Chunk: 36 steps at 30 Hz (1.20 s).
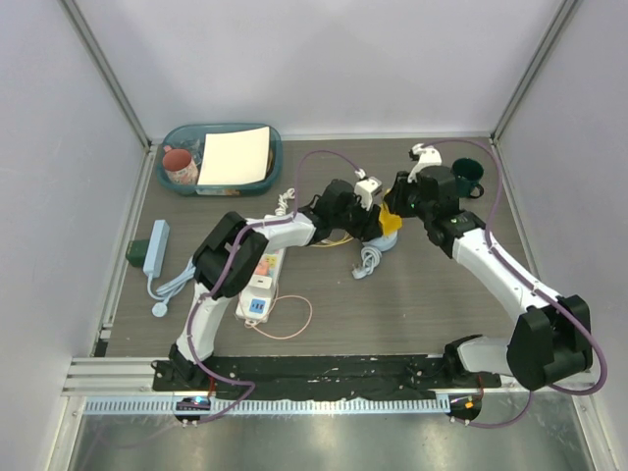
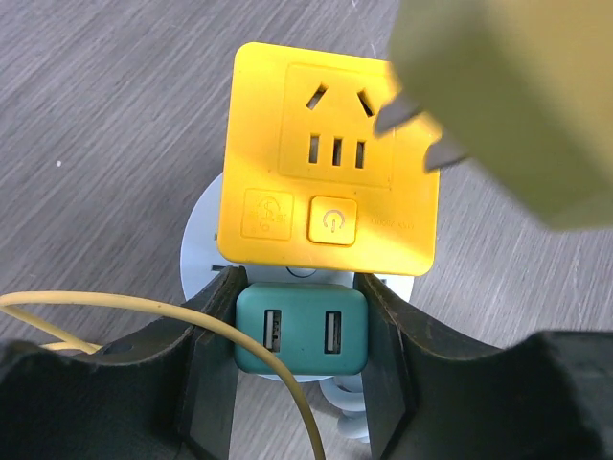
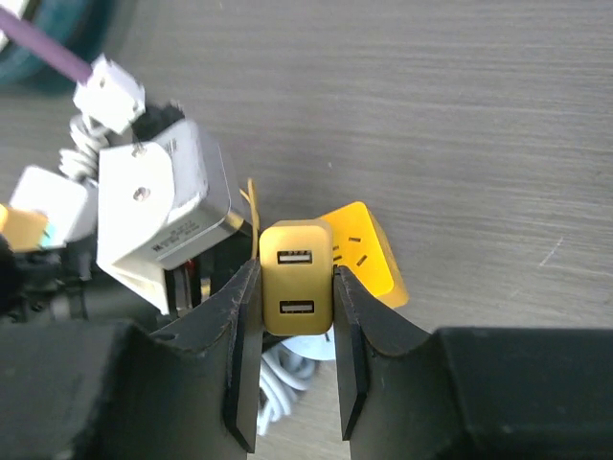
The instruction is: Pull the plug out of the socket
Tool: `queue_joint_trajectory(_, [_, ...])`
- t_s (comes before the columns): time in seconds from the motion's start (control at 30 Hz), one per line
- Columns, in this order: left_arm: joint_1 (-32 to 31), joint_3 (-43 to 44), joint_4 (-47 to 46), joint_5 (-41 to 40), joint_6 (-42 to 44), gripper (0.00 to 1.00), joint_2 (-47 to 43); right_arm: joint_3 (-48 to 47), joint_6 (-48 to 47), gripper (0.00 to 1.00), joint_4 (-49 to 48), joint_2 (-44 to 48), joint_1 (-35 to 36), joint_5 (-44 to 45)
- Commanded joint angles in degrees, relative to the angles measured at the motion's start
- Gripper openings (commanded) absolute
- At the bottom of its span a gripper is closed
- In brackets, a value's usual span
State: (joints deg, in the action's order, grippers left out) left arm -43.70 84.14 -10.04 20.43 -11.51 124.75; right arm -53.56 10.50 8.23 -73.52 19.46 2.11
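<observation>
The long white power strip with pastel faces lies left of centre, partly under my left arm. The small white square plug sits on its near end. Neither gripper is near it. Both grippers are at the yellow cube in the middle of the table. My left gripper is shut on a teal two-port USB charger beside the yellow cube. My right gripper is shut on a gold USB charger, held just above the cube's face with its prongs bare.
The cube rests on a round pale base with a coiled white cord. A shorter light-blue strip lies at the left edge. A teal basket stands at the back left and a dark green mug at the back right.
</observation>
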Motion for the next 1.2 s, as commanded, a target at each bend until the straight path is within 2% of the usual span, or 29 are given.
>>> queue_joint_trajectory(0.0, [1.6, -2.1, 13.9, -5.7, -2.2, 0.32, 5.8, -4.4, 5.8, 0.01, -4.2, 0.7, -1.4, -4.9])
queue_joint_trajectory(0.17, [1.7, -2.4, 14.1, -5.4, -2.0, 0.32, 5.5, -7.8, 6.1, 0.01, 5.1, 3.3, -1.7, 10.0])
queue_joint_trajectory(0.27, [1.8, -2.7, 15.3, -4.7, -1.3, 0.31, 4.9, -9.2, 8.3, 0.01, 9.8, 3.6, -4.2, 14.5])
queue_joint_trajectory(0.43, [1.6, -6.9, 15.8, -5.0, -0.4, 0.32, 1.0, -8.1, 11.6, 0.03, 16.1, -1.4, -7.4, 15.7])
queue_joint_trajectory(0.53, [1.6, -9.0, 15.1, -5.3, -1.2, 0.31, -2.1, -5.5, 12.6, 0.08, 15.6, -4.0, -7.8, 14.2])
queue_joint_trajectory(0.63, [1.6, -9.9, 14.8, -6.0, -1.6, 0.36, -4.1, -3.2, 12.9, 0.11, 13.3, -5.6, -7.9, 12.1])
queue_joint_trajectory(0.77, [1.6, -7.7, 16.6, -6.4, -1.4, 0.52, -4.5, -2.4, 13.0, 0.23, 12.0, -7.9, -8.7, 10.2])
queue_joint_trajectory(0.87, [1.6, -5.9, 18.1, -6.0, -1.6, 0.6, -5.0, -2.3, 12.8, 0.34, 11.3, -9.4, -9.0, 9.9])
queue_joint_trajectory(0.9, [1.6, -5.7, 18.7, -5.9, -1.5, 0.62, -5.8, -2.4, 12.7, 0.42, 11.2, -9.7, -9.2, 9.7])
queue_joint_trajectory(1.0, [1.6, -5.0, 20.2, -6.4, -0.8, 0.66, -7.6, -2.9, 12.2, 0.52, 11.5, -9.6, -9.4, 8.0])
queue_joint_trajectory(1.17, [1.7, -5.4, 21.4, -7.9, 0.9, 0.7, -8.7, -5.8, 11.5, 0.63, 13.7, -7.8, -9.5, 4.1])
